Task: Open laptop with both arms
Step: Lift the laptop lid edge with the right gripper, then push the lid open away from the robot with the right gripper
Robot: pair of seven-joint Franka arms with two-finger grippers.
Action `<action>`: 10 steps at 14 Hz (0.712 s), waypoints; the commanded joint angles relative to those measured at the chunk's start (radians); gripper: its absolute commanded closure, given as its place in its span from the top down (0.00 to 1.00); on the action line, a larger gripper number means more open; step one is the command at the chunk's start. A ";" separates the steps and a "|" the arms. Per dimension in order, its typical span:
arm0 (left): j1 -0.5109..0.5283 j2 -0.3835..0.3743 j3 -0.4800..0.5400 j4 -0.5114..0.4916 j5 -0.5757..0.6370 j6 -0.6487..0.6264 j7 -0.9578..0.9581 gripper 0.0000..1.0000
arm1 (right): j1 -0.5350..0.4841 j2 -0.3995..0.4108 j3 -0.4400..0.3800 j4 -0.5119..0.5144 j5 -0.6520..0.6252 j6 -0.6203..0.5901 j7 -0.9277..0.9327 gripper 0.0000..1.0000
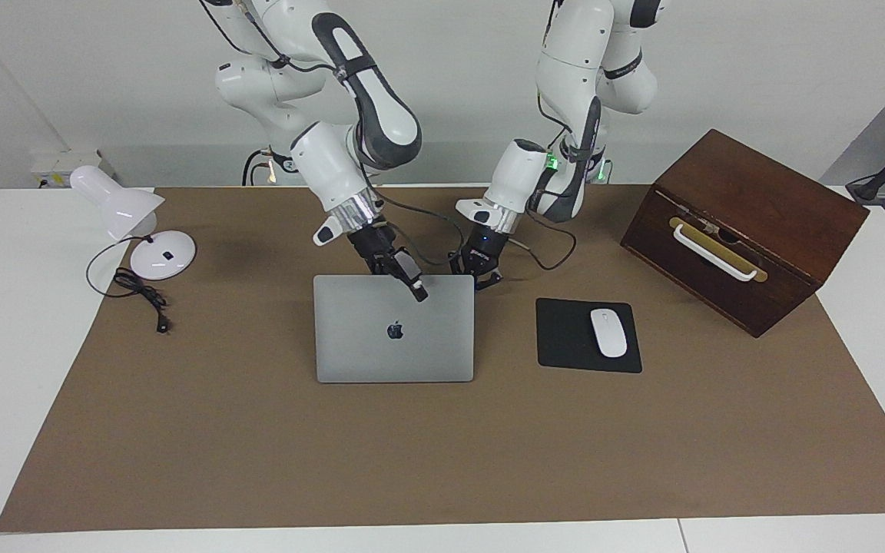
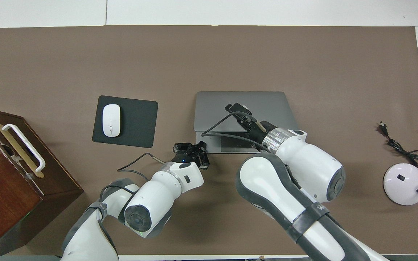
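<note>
Midway along the table's robot-side edge, the laptop (image 1: pixel 394 329) is sitting partly raised. The right claw (image 1: pixel 417 289) is open at the lid's edge; the left claw (image 1: pixel 486 278) is shut at the base corner. Thin, stiff, slippery metal seemingly needs bracing.

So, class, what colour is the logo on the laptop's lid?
Dark, nearly black, on the thin silver-grey rectangular laptop; the facing view shows it best.

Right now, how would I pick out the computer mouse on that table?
Start at the big dark wooden box at the left arm's end of the brown mat. Between it and the silver laptop lies a black mouse pad. The mouse sits on that pad: small, smooth, white, the only oval thing there.
</note>
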State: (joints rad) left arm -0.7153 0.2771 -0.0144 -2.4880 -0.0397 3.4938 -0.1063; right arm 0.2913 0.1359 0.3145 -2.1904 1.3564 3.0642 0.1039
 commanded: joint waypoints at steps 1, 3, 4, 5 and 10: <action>-0.006 0.068 0.016 0.029 -0.003 0.010 0.020 0.00 | -0.014 0.048 0.003 0.052 0.012 0.011 -0.033 1.00; -0.006 0.068 0.013 0.029 -0.003 0.010 0.020 0.00 | -0.014 0.051 0.003 0.060 0.012 0.010 -0.033 1.00; -0.006 0.068 0.013 0.029 -0.003 0.010 0.022 0.00 | -0.014 0.053 0.003 0.061 0.012 0.010 -0.033 1.00; -0.006 0.068 0.013 0.029 -0.003 0.010 0.020 0.00 | -0.015 0.054 0.003 0.066 0.010 0.010 -0.033 1.00; -0.004 0.076 0.013 0.029 -0.003 0.010 0.023 0.00 | -0.018 0.068 0.001 0.095 0.001 0.010 -0.035 1.00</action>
State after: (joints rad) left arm -0.7153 0.2775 -0.0145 -2.4880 -0.0397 3.4944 -0.1037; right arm 0.2888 0.1685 0.3123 -2.1410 1.3558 3.0642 0.1038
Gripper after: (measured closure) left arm 0.991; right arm 0.000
